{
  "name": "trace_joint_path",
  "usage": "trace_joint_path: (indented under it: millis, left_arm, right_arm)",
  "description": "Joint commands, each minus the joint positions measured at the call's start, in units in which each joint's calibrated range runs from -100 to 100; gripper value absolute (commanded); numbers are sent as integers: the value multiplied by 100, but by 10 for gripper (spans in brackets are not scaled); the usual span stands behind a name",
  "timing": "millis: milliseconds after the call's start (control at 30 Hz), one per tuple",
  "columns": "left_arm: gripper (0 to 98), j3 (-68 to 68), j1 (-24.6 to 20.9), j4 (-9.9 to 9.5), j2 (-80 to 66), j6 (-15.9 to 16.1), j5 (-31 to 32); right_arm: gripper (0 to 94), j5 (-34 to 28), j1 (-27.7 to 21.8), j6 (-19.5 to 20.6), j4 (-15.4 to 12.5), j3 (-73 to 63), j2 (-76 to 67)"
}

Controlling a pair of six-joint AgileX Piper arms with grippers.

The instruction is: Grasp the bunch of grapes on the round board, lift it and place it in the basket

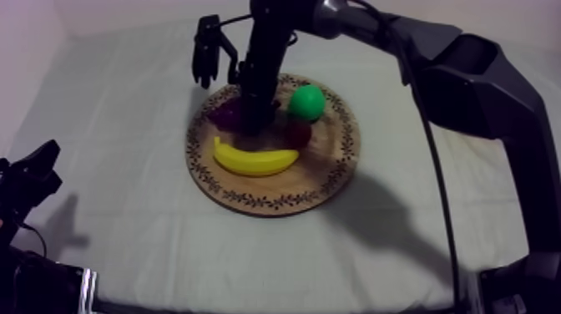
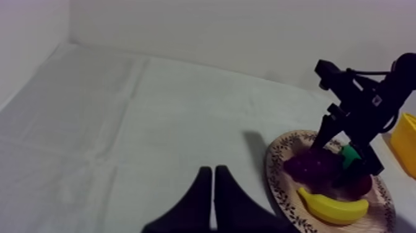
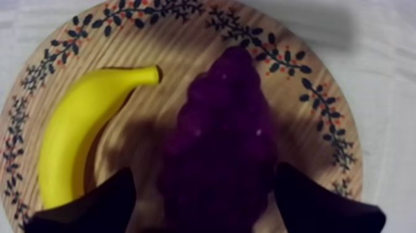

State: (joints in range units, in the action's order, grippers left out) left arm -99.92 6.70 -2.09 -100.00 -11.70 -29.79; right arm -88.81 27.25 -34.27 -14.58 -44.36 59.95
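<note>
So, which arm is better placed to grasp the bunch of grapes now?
Right. The right gripper is over the wooden board, fingers open on either side of the bunch of grapes. The left gripper is shut, off to the side, apart from the board.

Grained wooden board (image 3: 173, 56), glossy banana (image 3: 80, 142), matt cloth (image 1: 108, 125)

The top camera looks down at a slant from the near side, high above the tabletop (image 1: 117, 125), and takes in the whole round wooden board (image 1: 330, 171). The left wrist camera sits low at the left, well apart from the board, facing across the cloth past the left tool (image 2: 212, 170). The right wrist camera hangs close over the board, facing down past the right tool (image 3: 204, 173). All three views share the board, the banana (image 1: 255, 160) and the bunch of grapes (image 1: 224, 113).
</note>
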Motion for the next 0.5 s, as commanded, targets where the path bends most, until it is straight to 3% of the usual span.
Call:
trace_joint_path:
  millis: [0,467]
  left_arm:
    - [1,3,0,2,0,0,-4]
    - [1,3,0,2,0,0,-4]
  right_arm:
    - [610,66,22,30,15,-10,84]
    - [439,873,-22,271,285,101,14]
